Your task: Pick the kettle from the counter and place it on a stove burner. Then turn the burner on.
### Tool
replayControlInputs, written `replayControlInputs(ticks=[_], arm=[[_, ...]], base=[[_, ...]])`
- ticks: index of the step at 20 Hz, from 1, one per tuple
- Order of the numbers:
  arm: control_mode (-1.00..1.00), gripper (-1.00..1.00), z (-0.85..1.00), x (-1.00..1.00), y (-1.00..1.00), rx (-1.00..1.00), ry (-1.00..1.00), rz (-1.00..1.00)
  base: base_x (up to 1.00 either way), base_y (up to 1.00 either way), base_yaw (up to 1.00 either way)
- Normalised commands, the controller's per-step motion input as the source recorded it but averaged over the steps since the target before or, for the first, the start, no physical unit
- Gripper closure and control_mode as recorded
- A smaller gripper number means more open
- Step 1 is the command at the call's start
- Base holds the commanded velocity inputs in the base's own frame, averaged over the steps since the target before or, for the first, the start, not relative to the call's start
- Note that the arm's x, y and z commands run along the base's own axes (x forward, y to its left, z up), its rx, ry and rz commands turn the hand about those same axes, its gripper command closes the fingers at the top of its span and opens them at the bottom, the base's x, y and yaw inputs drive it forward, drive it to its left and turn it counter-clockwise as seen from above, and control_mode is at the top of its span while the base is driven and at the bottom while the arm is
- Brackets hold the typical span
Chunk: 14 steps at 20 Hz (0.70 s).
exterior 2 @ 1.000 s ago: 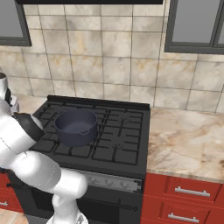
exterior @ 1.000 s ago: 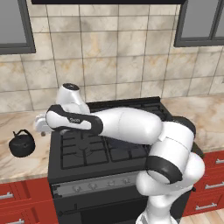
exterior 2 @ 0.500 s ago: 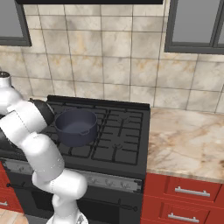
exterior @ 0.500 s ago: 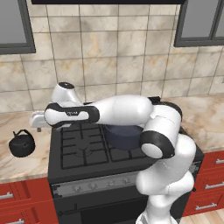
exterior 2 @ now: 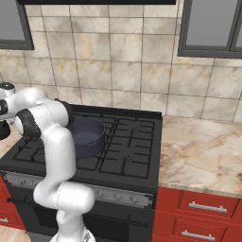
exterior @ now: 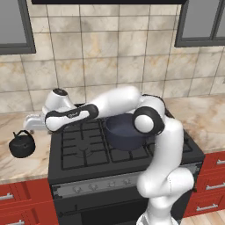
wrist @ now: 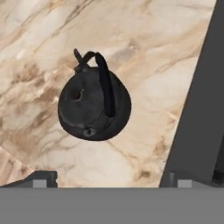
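Wide apart stood the pincer's [wrist: 109, 178] two dark fingertips, with nothing between them, and it hung above the counter [wrist: 39, 39] looking down on the kettle [wrist: 94, 105]. That kettle [exterior: 22, 145] sat upright on the marbled stone, left of the black stove [exterior: 88, 149] and apart from it. On the stove, a dark grey pot [exterior: 125, 132] rested over the grates.

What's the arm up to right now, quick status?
Gripper open, above the kettle, nothing held. Kettle upright on the counter, left of the stove. Pot on the stove, off the path.
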Motion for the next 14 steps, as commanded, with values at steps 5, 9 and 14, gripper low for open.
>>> replayControlInputs(ticks=[5,9,14], arm=[[-1.00,-1.00,-0.10,0.48,0.45,0.00,0.04,0.00],[-1.00,-1.00,-0.05,0.53,0.33,0.00,0.02,0.00],[-1.00,-1.00,-0.09,0.47,0.04,0.00,0.00,0.00]], base=[[0.00,0.00,0.00],[0.00,0.00,0.00],[0.00,0.00,0.00]])
